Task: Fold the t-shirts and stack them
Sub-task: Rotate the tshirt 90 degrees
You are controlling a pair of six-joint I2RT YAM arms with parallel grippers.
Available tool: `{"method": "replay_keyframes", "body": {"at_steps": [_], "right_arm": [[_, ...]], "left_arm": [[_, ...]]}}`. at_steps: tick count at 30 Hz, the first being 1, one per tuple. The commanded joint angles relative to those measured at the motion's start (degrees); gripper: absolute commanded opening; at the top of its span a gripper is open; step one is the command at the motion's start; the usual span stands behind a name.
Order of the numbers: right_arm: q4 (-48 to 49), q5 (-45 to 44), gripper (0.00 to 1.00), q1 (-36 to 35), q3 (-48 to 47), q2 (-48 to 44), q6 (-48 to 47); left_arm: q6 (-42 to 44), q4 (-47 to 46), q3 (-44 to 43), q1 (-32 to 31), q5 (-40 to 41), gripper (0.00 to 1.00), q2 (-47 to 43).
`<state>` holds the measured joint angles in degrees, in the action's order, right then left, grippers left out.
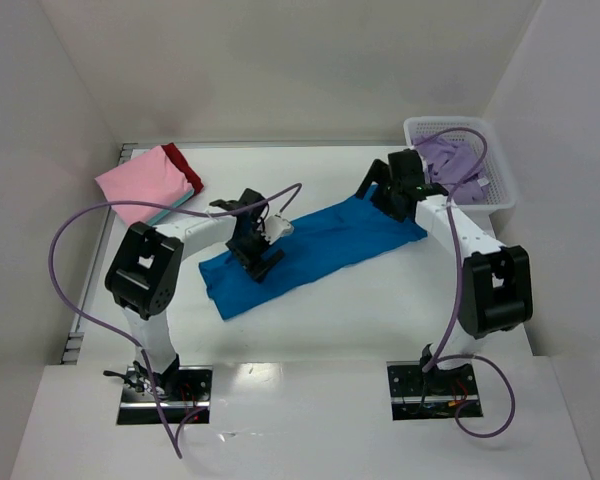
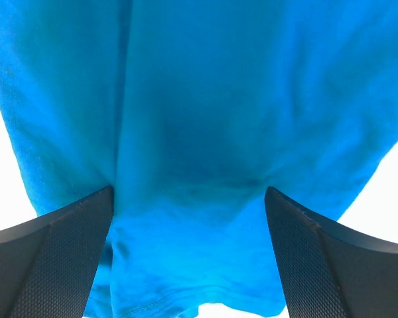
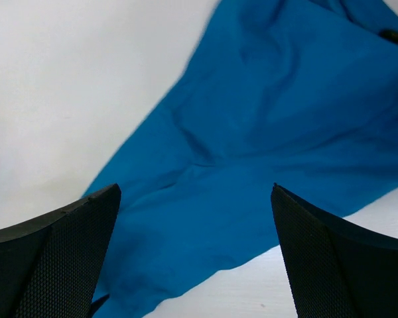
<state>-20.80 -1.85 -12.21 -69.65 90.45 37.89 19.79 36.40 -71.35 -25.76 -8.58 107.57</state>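
A: Where is everything on the bench (image 1: 320,320)?

B: The blue t-shirt (image 1: 325,248) is the largest thing. It lies flat as a long band across the middle, running from near-left to far-right. The white mesh basket (image 1: 497,196) is at the far right corner with a lavender t-shirt (image 1: 448,158) heaped inside. At the far left a pink t-shirt (image 1: 145,185) is folded on top of a red t-shirt (image 1: 186,164).

A: And the arms?

B: The left gripper (image 1: 257,257) is over the near-left half of the band. The right gripper (image 1: 387,196) is at the band's far-right end, just beside the basket. Both have their jaws apart and neither holds anything.

A: How will the blue one handle?

B: I'd say it's light, limp and thin. It will sag and crease wherever it isn't supported, and a single layer could slip out of a pinch. I'd take hold at the two ends of the band, gripping every layer at a hem or corner, so that it folds over evenly.

A: What do the wrist views add?

B: The left wrist view shows the fingers (image 2: 60,255) low on the cloth, with a lengthwise crease and a stitched hem at the bottom. The right wrist view shows the fingers (image 3: 53,255) straddling the shirt's slanting edge, with bare bench on either side. Only the overhead view shows the basket and the stack.
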Motion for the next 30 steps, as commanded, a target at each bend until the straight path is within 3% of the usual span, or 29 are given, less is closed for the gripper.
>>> {"method": "replay_keyframes", "body": {"at_steps": [1, 15, 30], "right_arm": [[-4.3, -3.5, 1.0, -1.4, -0.1, 3.3, 0.0], [-5.7, -6.1, 1.0, -3.2, -7.4, 18.3, 2.2], [-4.6, -6.2, 1.0, -5.9, -19.9, 31.4, 2.2]], "left_arm": [[-7.3, 3.8, 3.6, -1.9, -6.7, 1.0, -0.6], [-11.9, 5.5, -0.6, -11.7, -9.1, 1.0, 2.6], [-22.7, 9.9, -2.9, -12.2, -12.5, 1.0, 3.3]]}}
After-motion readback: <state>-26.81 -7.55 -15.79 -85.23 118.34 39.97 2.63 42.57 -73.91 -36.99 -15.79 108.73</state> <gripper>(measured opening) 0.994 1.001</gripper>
